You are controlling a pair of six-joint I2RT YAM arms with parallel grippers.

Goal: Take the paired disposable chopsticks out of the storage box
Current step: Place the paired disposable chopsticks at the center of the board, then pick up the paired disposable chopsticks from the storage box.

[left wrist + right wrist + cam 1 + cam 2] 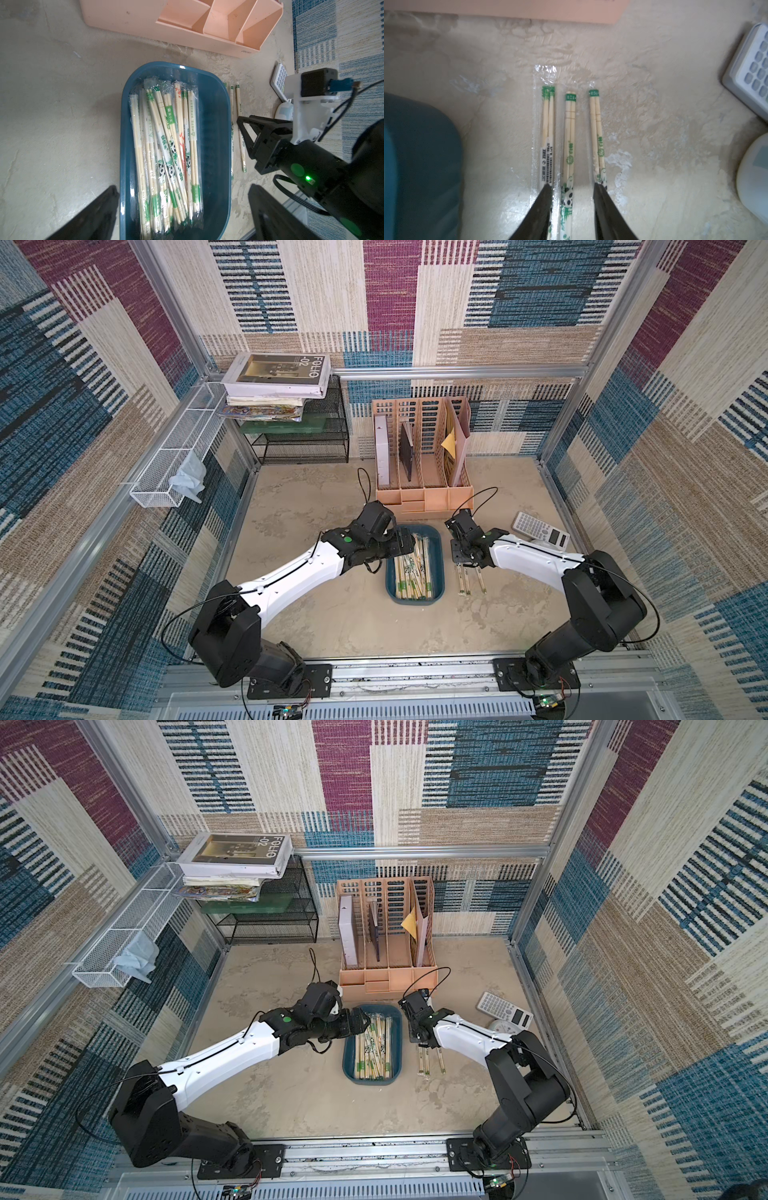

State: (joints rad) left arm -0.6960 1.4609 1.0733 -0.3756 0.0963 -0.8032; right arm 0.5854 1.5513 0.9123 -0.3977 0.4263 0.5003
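Observation:
The storage box [435, 556] [395, 1036] is a teal tray in the middle of the table. It holds several paired disposable chopsticks [411, 572] [166, 149] in clear wrappers. My left gripper [409, 545] [182, 187] hangs open over the box's far end, with its fingers on either side of the pile. Three more wrapped pairs [467, 578] [570, 135] lie side by side on the table right of the box. My right gripper [461, 560] [573, 185] stands low over them. Its jaws are apart, with the middle pair lying loose between them.
A peach file organizer [424, 472] stands just behind the box. A calculator [540, 529] and a white round object [540, 544] lie to the right. At the back left are a black mesh rack [303, 439] with books and a white wire basket [174, 456].

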